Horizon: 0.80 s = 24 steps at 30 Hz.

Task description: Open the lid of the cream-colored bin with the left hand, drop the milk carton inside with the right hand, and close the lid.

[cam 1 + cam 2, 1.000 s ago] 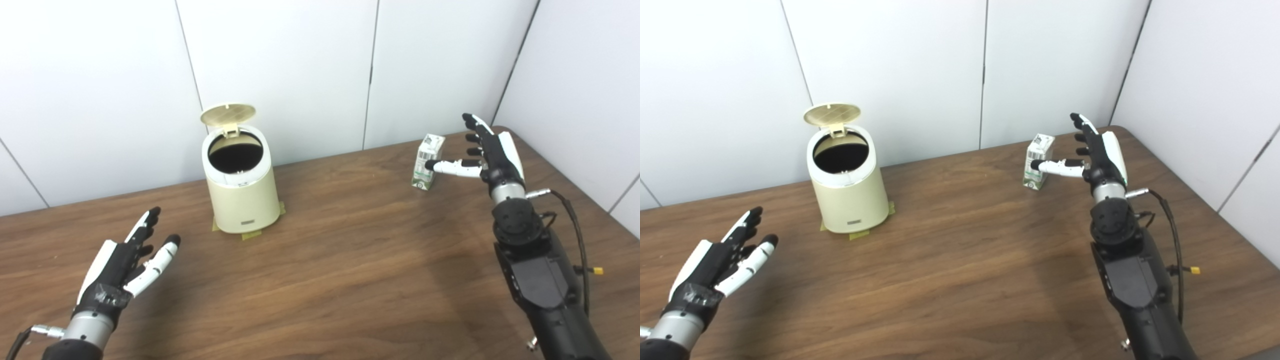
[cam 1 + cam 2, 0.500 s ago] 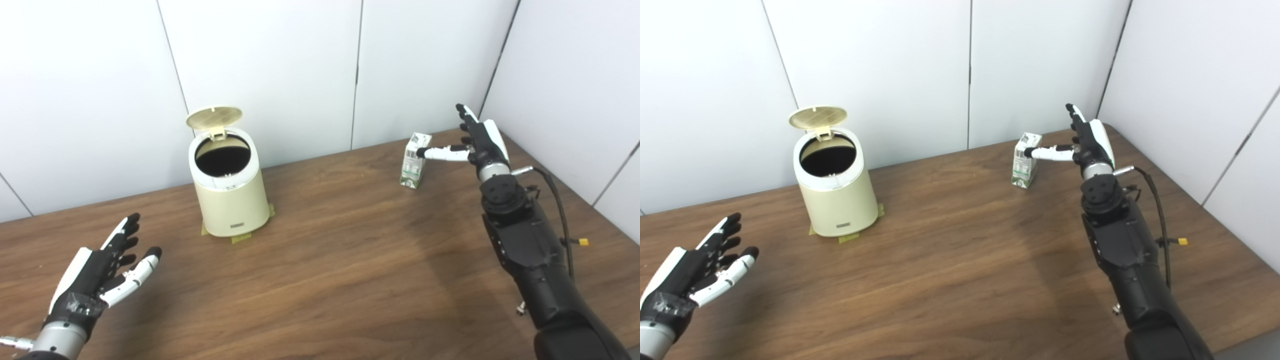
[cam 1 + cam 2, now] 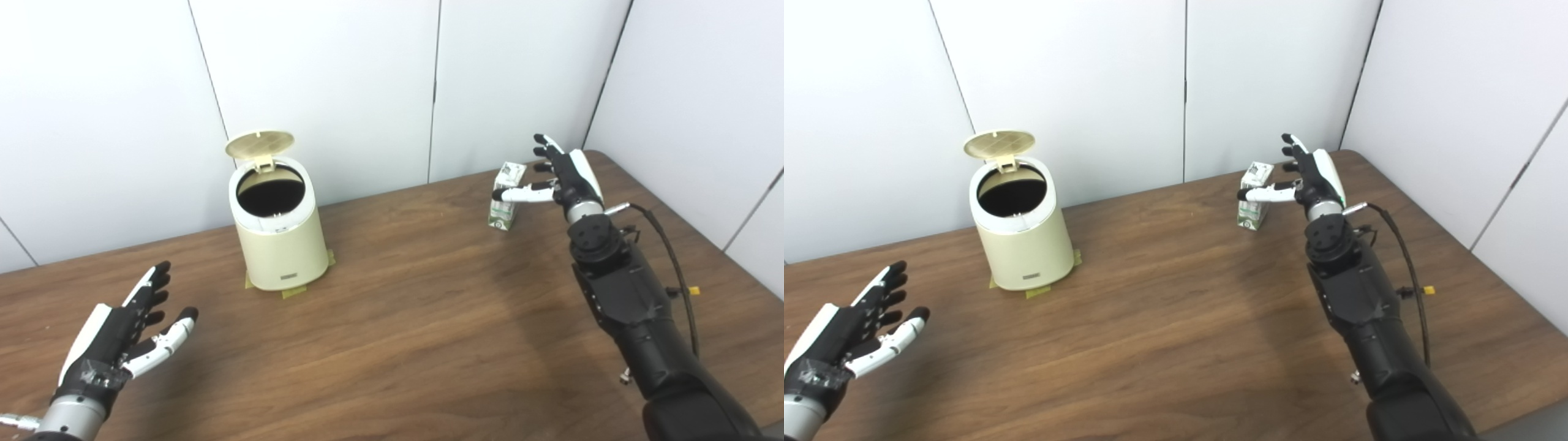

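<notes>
Two hands are showing over a brown wooden table (image 3: 398, 343), both with fingers spread and neither one gripping anything. The left hand (image 3: 119, 349) is hovering at the lower left of the frame, palm facing inward, fingers apart, well apart from the cream-colored bin (image 3: 278, 236). The bin is standing upright left of centre, near the white wall panels (image 3: 318, 79) at the back, with yellowish tape strips (image 3: 293, 291) sticking out under its base. Its lid (image 3: 259, 143) is standing tipped up on the rear hinge – the dark round mouth is fully exposed.

The milk carton (image 3: 506, 196) is standing upright on the table in the upper right of the frame, well apart from the bin. The right hand (image 3: 560, 177) is reaching in beside it from the right, arm coming up from the lower right corner. The thumb (image 3: 520, 195) is lying across the carton's front face and looking like it is touching it, while the fingers (image 3: 544, 147) are sticking upward and forward past the carton's right side – not wrapped round it. Cannot tell whether the fingers are touching the carton's far side. A black cable (image 3: 670, 245) is looping off the right wrist, with a small yellow connector (image 3: 693, 290) hanging by the forearm
</notes>
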Available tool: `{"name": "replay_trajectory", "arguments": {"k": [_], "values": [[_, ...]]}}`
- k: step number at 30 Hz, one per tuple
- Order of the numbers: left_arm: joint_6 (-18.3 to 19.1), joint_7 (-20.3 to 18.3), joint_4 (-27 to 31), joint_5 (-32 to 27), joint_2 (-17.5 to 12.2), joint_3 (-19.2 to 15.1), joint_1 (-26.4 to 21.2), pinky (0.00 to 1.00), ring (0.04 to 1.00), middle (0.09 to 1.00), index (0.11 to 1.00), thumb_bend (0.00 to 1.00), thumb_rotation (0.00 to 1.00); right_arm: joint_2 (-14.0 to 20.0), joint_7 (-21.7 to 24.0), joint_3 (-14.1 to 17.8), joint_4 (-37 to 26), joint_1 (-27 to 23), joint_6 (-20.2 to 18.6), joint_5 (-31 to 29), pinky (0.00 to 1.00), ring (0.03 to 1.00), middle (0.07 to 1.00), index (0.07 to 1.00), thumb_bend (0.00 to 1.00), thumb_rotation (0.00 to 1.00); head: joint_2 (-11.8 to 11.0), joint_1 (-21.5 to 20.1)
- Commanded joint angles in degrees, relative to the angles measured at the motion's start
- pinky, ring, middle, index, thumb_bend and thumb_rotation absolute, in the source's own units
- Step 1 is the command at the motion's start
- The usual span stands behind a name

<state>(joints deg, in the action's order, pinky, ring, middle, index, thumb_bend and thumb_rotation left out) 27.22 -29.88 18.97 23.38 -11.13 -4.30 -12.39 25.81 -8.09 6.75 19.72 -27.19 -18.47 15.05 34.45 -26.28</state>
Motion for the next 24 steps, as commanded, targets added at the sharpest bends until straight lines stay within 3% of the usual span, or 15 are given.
{"name": "replay_trajectory", "arguments": {"k": [1,2,5,7,10,13,16,21,24], "values": [[-0.32,0.09,2.1,0.58,-0.19,-0.84,-2.85,0.91,0.962,0.981,1.0,0.25,0.25,1.08,-1.69,-0.46,-0.45,-2.08,3.18,1.49,0.46,0.725,0.893,0.915,0.99,0.19,0.06,-0.07],[-0.32,-0.11,2.15,0.7,-0.09,-0.93,-2.89,0.92,0.964,0.98,1.0,0.25,0.24,1.1,-1.89,-0.91,-0.24,-1.98,3.37,1.95,0.46,0.721,0.89,0.911,1.0,0.2,0.09,-0.09],[-0.32,-0.66,2.27,1.06,-0.1,-0.82,-3.07,0.92,0.96,0.977,0.998,0.25,0.24,0.8,-1.83,-1.4,-0.26,-1.85,3.47,1.95,0.72,0.831,0.881,0.905,0.99,0.2,0.11,-0.2],[-0.32,-0.9,2.29,1.24,-0.1,-0.66,-3.24,0.92,0.957,0.972,0.997,0.26,0.25,0.44,-1.67,-1.46,-0.64,-1.79,3.16,1.73,0.78,0.86,0.876,0.903,0.98,0.21,0.05,-0.35],[-0.33,-1.1,2.49,1.59,0.08,-0.46,-3.56,0.91,0.946,0.963,0.998,0.28,0.15,-0.13,-1.89,-1.7,-0.96,-1.78,2.57,1.99,0.72,0.839,0.86,0.889,0.97,0.2,0.02,-0.45],[-0.33,-1.31,2.72,2.0,0.32,-0.35,-3.88,0.9,0.933,0.953,0.997,0.31,0.08,-0.48,-2.32,-2.42,-1.25,-1.75,1.95,3.08,0.59,0.774,0.843,0.878,0.96,0.2,0.02,-0.45],[-0.33,-1.77,2.87,1.77,0.68,-0.78,-3.77,0.91,0.94,0.955,1.0,0.31,0.07,-0.44,-2.55,-3.45,-1.5,-1.54,1.95,4.39,0.7,0.815,0.826,0.847,0.93,0.18,0.3,-0.32],[-0.32,-2.69,3.14,1.86,0.5,-1.05,-3.24,0.94,0.966,0.98,1.0,0.28,0.3,-0.84,-3.64,-3.45,-0.55,-1.49,3.23,4.73,0.74,0.81,0.808,0.803,0.95,0.13,0.3,-0.32],[-0.33,-2.7,3.09,1.54,0.22,-1.02,-3.08,0.95,0.969,0.984,1.0,0.28,0.36,-0.88,-4.54,-3.47,-0.05,-1.31,4.67,4.89,0.72,0.786,0.789,0.784,0.95,0.11,0.47,-0.21]]}}
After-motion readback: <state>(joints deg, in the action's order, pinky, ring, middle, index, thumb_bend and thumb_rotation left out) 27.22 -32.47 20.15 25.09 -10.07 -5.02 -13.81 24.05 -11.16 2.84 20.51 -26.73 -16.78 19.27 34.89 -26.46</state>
